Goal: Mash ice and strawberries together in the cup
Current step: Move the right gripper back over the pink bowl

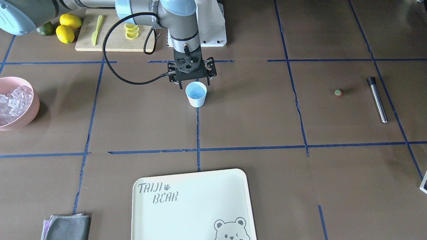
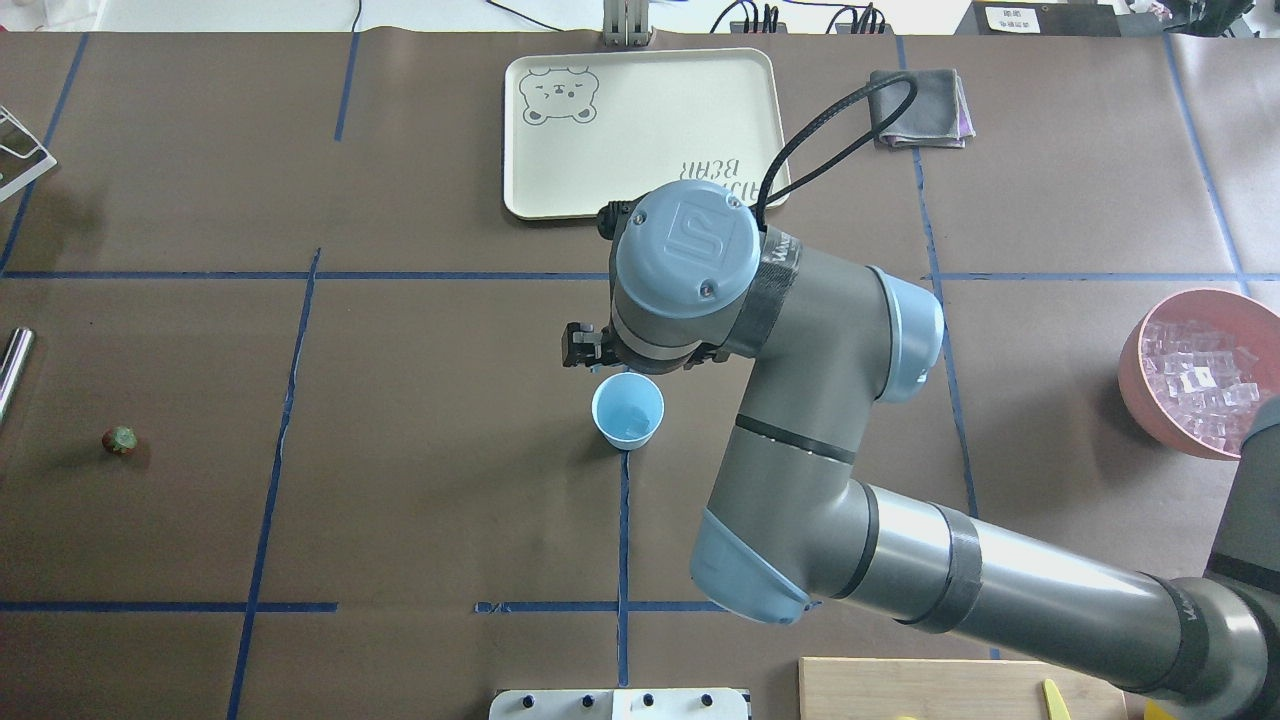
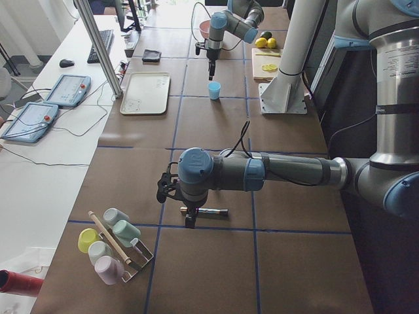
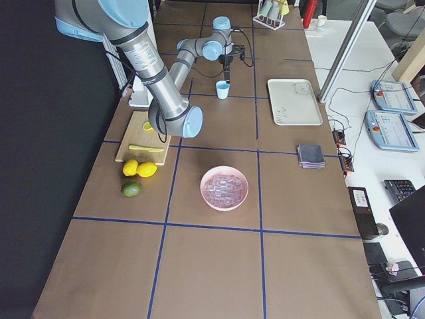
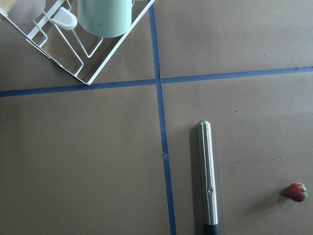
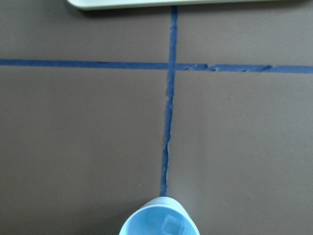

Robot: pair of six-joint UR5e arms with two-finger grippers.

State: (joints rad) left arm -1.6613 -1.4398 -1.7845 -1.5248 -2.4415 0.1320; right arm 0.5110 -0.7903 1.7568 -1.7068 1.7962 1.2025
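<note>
The right gripper (image 1: 193, 79) is hanging over the cup (image 1: 196, 94), apart from its rim. Its fingers are spread wide open. The cup is standing upright on a blue tape line (image 1: 198, 133), and one ice cube (image 6: 171, 226) is lying inside it. Bare brown table (image 1: 253, 110) is lying open on all sides of the cup. The tray (image 1: 193, 186) is sitting near the far edge. More ice (image 1: 13, 103) is filling the pink bowl (image 1: 31, 113), well apart at the robot's right. The left gripper (image 3: 190, 219) is hovering over a metal stick (image 1: 377, 99), the spread of its fingers impossible to tell. The strawberry (image 1: 339, 92) is lying near this stick, with a cup rack (image 5: 73, 49) beyond
</note>
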